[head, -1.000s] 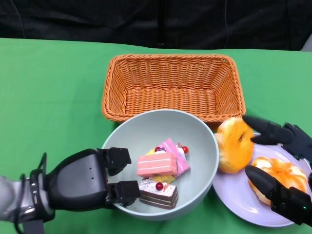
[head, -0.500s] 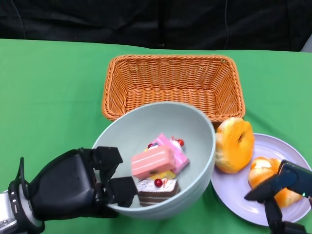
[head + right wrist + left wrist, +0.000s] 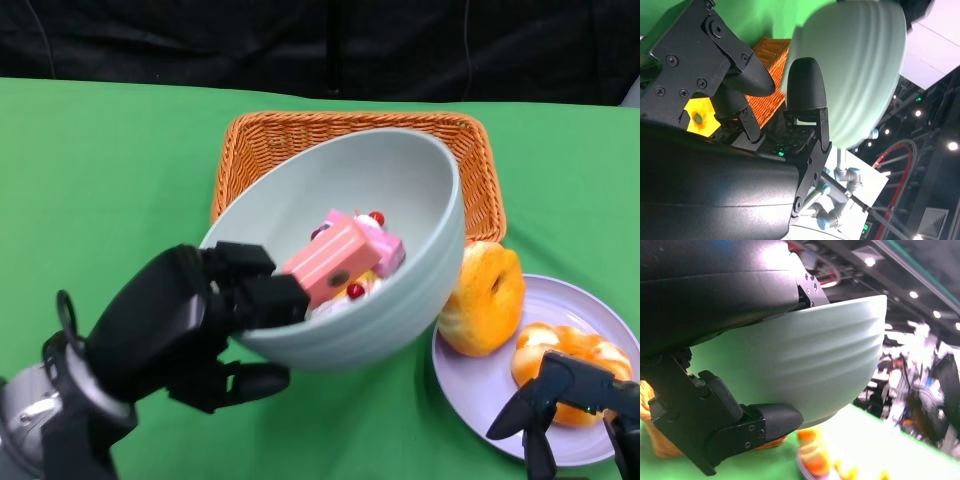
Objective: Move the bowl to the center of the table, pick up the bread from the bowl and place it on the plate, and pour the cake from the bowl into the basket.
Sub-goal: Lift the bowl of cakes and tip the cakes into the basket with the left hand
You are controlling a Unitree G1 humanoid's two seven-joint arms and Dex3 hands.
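My left hand grips the near rim of the pale green bowl and holds it lifted and tilted toward the orange wicker basket behind it. Several cake slices, pink and dark, lie inside the bowl against its lower side. The left wrist view shows the bowl's ribbed outside with a fingertip under it. Two orange breads sit on the lilac plate at the right. My right hand hangs over the plate's near edge, fingers nearly closed, holding nothing.
Green cloth covers the table, with bare room at the left and front centre. A black backdrop runs along the far edge. The basket is partly hidden by the raised bowl.
My left hand has raised the bowl off the table and tipped it toward the basket; the cakes slid inside it. My right hand closed its fingers and drew back toward the front.
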